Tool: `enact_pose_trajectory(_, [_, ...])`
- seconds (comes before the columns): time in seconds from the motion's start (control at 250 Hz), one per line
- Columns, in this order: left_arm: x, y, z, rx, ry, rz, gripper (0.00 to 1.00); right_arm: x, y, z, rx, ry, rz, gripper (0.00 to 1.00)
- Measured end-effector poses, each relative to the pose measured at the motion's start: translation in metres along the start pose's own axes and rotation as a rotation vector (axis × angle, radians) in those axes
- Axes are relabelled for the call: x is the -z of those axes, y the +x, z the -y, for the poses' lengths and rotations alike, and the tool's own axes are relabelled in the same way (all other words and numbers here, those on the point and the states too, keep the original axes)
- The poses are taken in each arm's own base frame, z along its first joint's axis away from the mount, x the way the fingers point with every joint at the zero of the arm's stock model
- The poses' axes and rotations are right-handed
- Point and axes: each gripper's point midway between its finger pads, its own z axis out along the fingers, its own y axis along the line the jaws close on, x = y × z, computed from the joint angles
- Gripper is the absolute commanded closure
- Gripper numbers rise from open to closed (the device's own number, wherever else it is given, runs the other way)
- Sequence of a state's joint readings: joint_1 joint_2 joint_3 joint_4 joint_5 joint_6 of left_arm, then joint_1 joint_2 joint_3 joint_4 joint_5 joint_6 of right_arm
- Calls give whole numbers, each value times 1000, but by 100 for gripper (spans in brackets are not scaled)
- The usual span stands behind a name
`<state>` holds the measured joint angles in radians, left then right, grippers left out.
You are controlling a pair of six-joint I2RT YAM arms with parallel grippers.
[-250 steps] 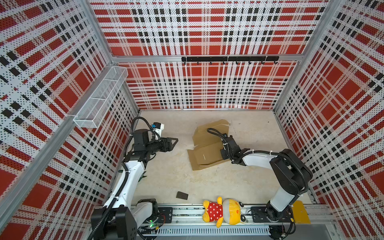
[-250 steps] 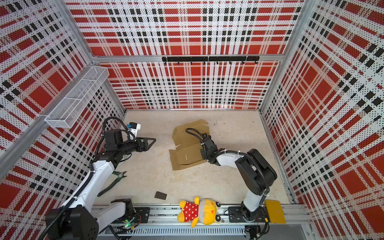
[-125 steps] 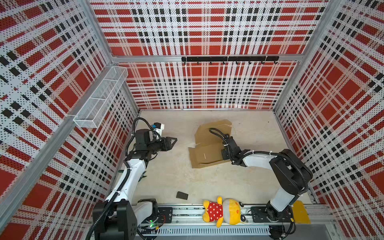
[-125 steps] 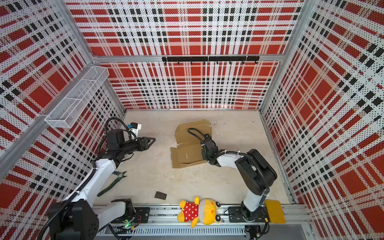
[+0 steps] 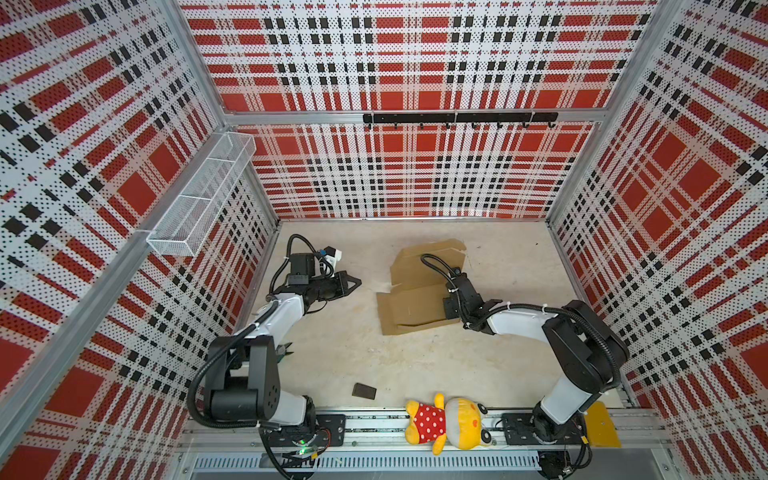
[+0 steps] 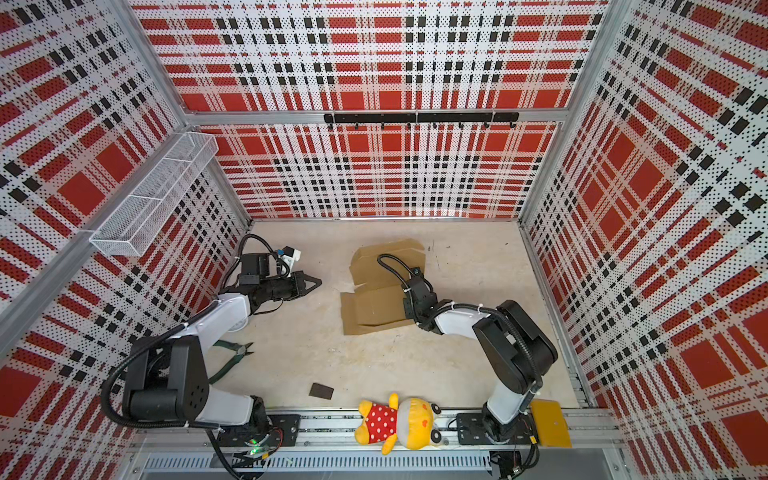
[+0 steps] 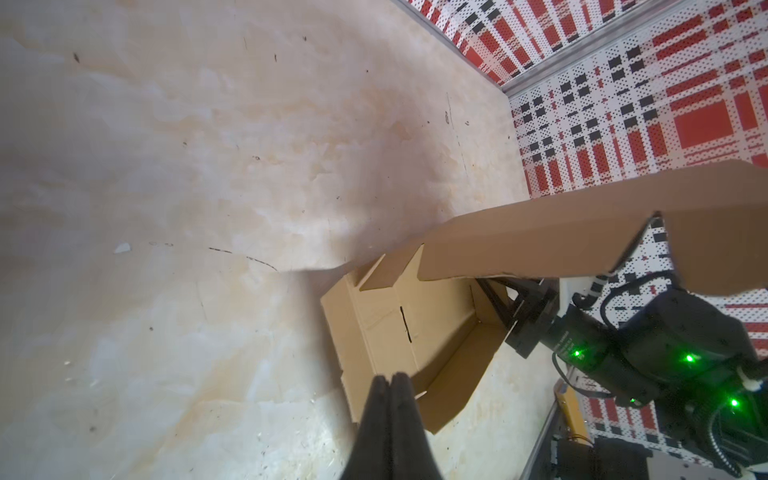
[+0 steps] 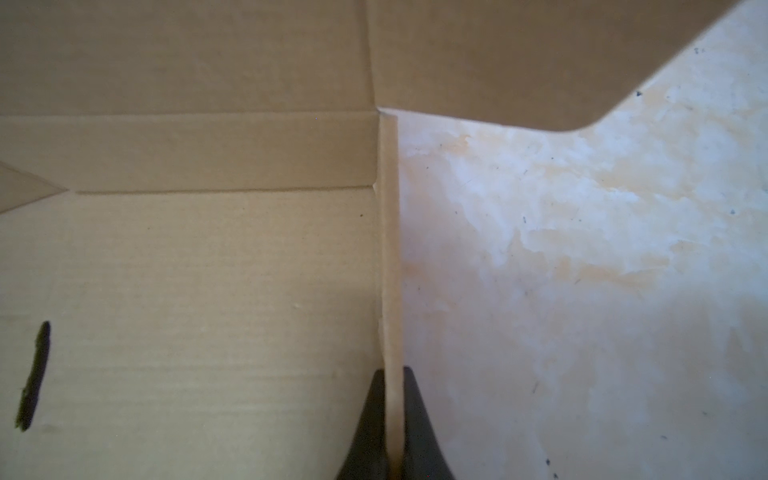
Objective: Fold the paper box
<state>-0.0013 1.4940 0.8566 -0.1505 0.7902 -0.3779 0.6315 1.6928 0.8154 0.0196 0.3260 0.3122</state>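
Looking at your right hand (image 8: 392, 376) first: it's pinched tight on the thin upright side wall of the paper box (image 8: 187, 291); one finger (image 8: 365, 424) sits on the inside of the tray, its mate on the outside over bare counter (image 8: 582, 270); the box floor, with a dark slot cut in it, spreads out on the inner side of that hand, and the big lid panel slants up past the fingertips. In both top views the box (image 5: 411, 307) (image 6: 374, 307) lies opened out under and ahead of that hand; only half formed, flaps loose.

Your left hand (image 7: 390, 379) is closed all the way, pads pressed together with nothing between them; the box sits in front of its tips but clearly apart, no contact; in a top view that left hand (image 5: 356, 283) points at the box's nearest flap. Back by the left arm's base lie green-handled pliers (image 6: 232, 357); a small dark block (image 5: 364, 390) and a yellow plush toy (image 5: 444, 424) sit well behind both hands, the toy on the front rail (image 5: 374, 428).
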Motion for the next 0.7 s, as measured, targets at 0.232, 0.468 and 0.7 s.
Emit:
enact_pose_trajectory(0.232, [-40,-4,20,-10,57,-72,100,3,-1,-3,-13,-5,4,100])
enact_pose_trajectory(0.468, [-71,3,23,-6,72,-127,100,3,0,-3,-14,-1,2,100])
enact_pose_trajectory(0.7, [-92,21,8,33,46,-195,100,3,1,-4,-21,-2,1,100])
